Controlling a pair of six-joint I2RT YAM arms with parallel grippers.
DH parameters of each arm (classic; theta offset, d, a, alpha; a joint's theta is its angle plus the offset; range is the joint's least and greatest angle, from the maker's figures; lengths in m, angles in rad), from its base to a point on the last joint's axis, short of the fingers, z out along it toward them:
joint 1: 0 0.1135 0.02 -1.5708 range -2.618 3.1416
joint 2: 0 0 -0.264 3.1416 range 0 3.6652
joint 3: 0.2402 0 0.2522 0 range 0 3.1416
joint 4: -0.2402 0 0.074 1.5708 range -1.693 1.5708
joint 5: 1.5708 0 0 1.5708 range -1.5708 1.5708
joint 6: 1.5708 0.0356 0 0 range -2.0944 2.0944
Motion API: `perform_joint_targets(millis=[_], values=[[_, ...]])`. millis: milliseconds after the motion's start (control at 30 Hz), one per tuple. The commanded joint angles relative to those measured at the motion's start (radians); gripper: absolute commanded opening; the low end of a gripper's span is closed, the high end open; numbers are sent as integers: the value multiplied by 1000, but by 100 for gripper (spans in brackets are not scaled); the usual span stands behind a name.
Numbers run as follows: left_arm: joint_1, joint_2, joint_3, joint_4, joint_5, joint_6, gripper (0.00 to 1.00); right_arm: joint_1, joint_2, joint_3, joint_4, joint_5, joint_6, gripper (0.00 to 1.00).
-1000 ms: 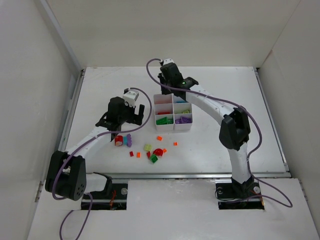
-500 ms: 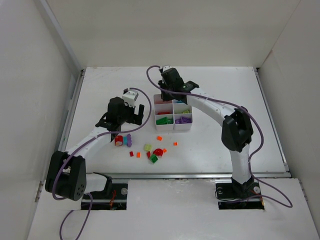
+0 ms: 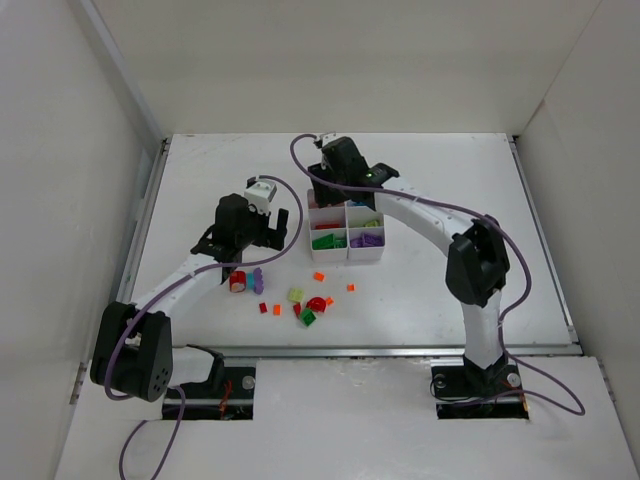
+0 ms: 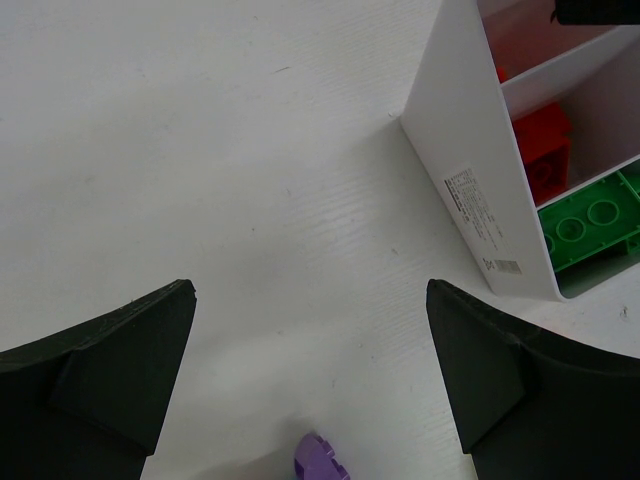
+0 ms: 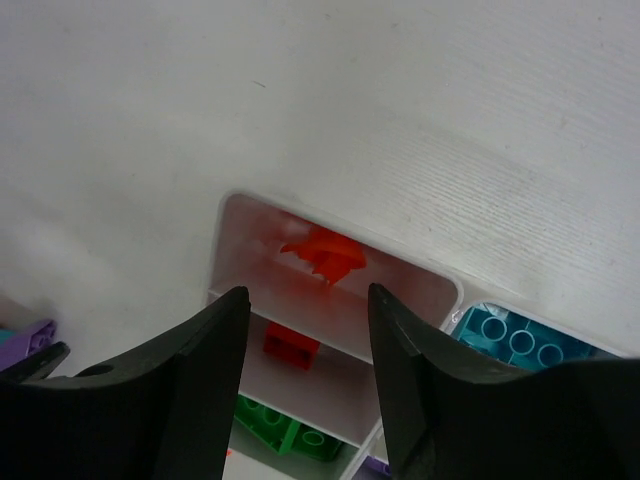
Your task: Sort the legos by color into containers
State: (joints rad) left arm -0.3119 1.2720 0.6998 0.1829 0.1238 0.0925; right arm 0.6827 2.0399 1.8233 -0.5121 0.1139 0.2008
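The white six-compartment tray [image 3: 348,256] holds sorted legos: an orange piece [image 5: 322,255] in the far-left compartment, a red brick [image 5: 291,344] in the one in front of it, then green [image 5: 285,428], with cyan [image 5: 510,338] alongside. My right gripper [image 5: 308,300] hangs open over the far-left compartment [image 3: 325,195], nothing between its fingers. Left of the tray, my left gripper [image 3: 243,252] stands wide open and empty above bare table [image 4: 308,290]. A purple brick [image 4: 322,460] lies just under it, beside a red one [image 3: 237,281].
Loose legos lie in front of the tray: orange bits [image 3: 319,276], a yellow-green piece [image 3: 296,295], a red piece [image 3: 317,303], a green one [image 3: 308,318] and small red and orange bits [image 3: 270,309]. White walls enclose the table on three sides.
The right wrist has shifted slightly toward the front, over the tray's far-left corner, and its jaws now stand apart. The left arm and the loose legos have not moved.
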Motion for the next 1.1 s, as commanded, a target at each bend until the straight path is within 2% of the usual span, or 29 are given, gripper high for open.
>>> perform_joint_targets(millis=[0,133,233,400,533,700,867,1067], values=[[5,-42,-3,26,10,-13,100,17,-113,2,21,3,-32,57],[5,-42,-3,26,10,-13,100,17,-207,-62,12,3,-55,57],[5,-51,-13,26,10,-13,100,17,-335,-242,-43,3,-69,57],[5,-51,-13,26,30,-13,100,95,-432,-493,-111,56,-78,57],[5,-51,-13,26,30,-13,100,162,-458,-637,-106,46,-3,55],[-13,-60,-22,26,39,-13,100,184,-458,-679,-72,46,25,54],[-13,-69,-22,26,39,-4,100,184,-353,-650,-72,33,-32,54],[-33,-79,-31,7,19,-4,100,184,-310,-636,-51,-20,-44,55]])
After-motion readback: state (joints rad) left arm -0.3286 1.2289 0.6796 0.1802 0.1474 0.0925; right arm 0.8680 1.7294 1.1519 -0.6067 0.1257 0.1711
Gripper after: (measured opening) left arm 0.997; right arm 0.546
